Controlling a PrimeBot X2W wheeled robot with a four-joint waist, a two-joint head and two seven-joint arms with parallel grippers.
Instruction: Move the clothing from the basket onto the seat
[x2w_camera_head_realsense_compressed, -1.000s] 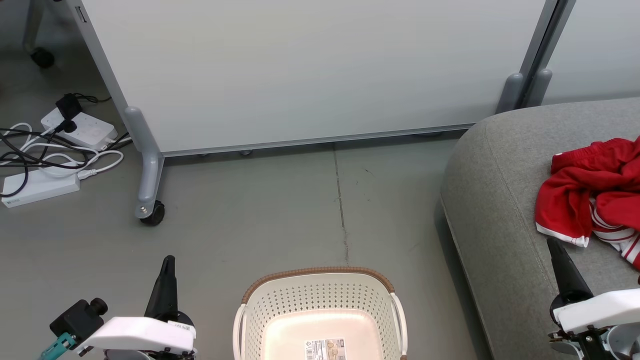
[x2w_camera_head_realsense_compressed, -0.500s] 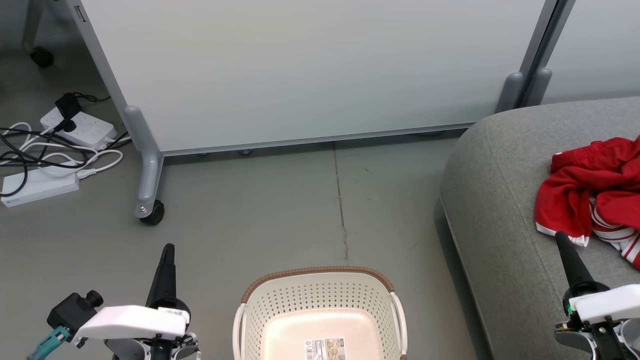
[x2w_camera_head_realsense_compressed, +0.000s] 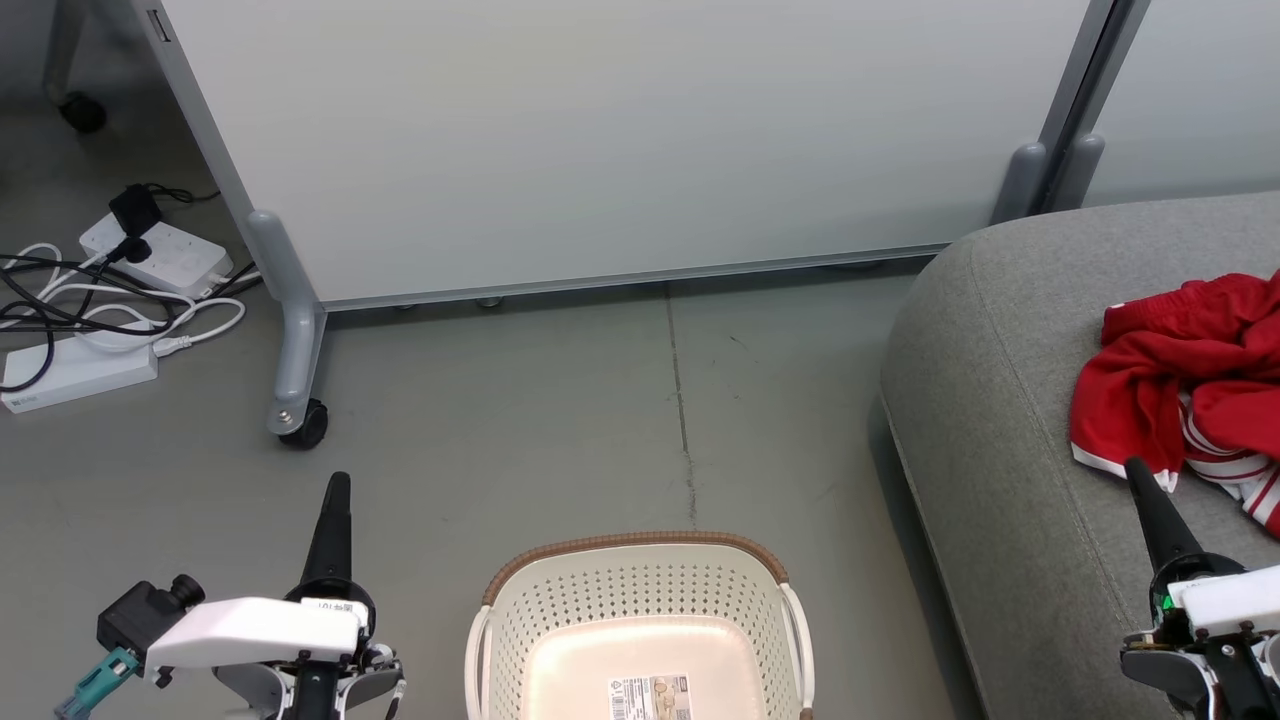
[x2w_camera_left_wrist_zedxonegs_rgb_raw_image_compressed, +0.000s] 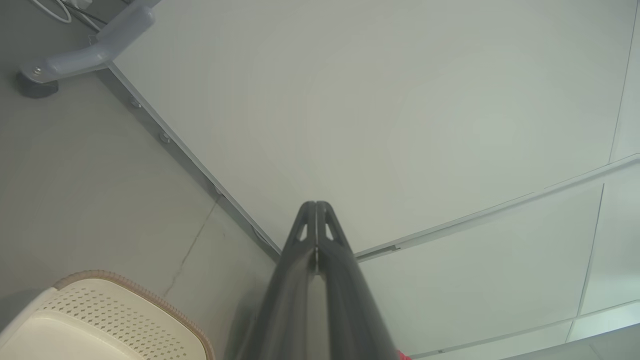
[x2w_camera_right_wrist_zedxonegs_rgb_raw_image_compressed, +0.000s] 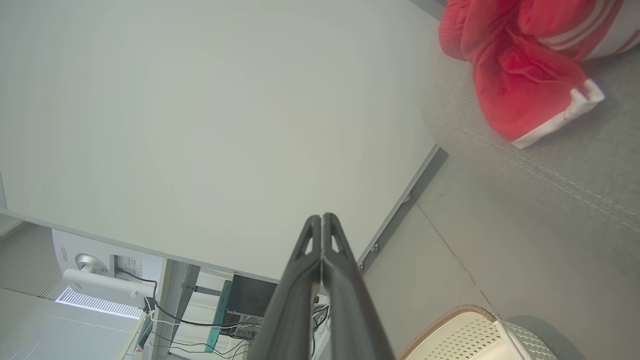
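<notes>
Left tool (x2w_camera_head_realsense_compressed: 338, 486): one, at my lower left over the floor (x2w_camera_head_realsense_compressed: 600, 420), to the left of the basket; its two fingers are pressed together, with nothing between them.
Right tool (x2w_camera_head_realsense_compressed: 1135, 470): one, at my lower right above the seat; I see its two fingers closed tip to tip and holding nothing.
Basket (x2w_camera_head_realsense_compressed: 630, 546): one, on the floor between the two tools at the bottom middle; I see its bare bottom and one barcode label (x2w_camera_head_realsense_compressed: 650, 695).
Seat (x2w_camera_head_realsense_compressed: 990, 400): one grey sofa on my right, its rounded end towards the basket.
Clothing (x2w_camera_head_realsense_compressed: 1170, 390): one red heap with white trim, lying on the seat just beyond the right tool's tip; my right wrist view shows grey fabric between the two. I cannot count the pieces.
Power strips: two, white, one (x2w_camera_head_realsense_compressed: 75, 375) nearer and one (x2w_camera_head_realsense_compressed: 160, 255) farther at far left, in tangled cables (x2w_camera_head_realsense_compressed: 100, 320).
Partition (x2w_camera_head_realsense_compressed: 600, 140): pale panel across the back, one caster (x2w_camera_head_realsense_compressed: 303, 428) under its left foot.
</notes>
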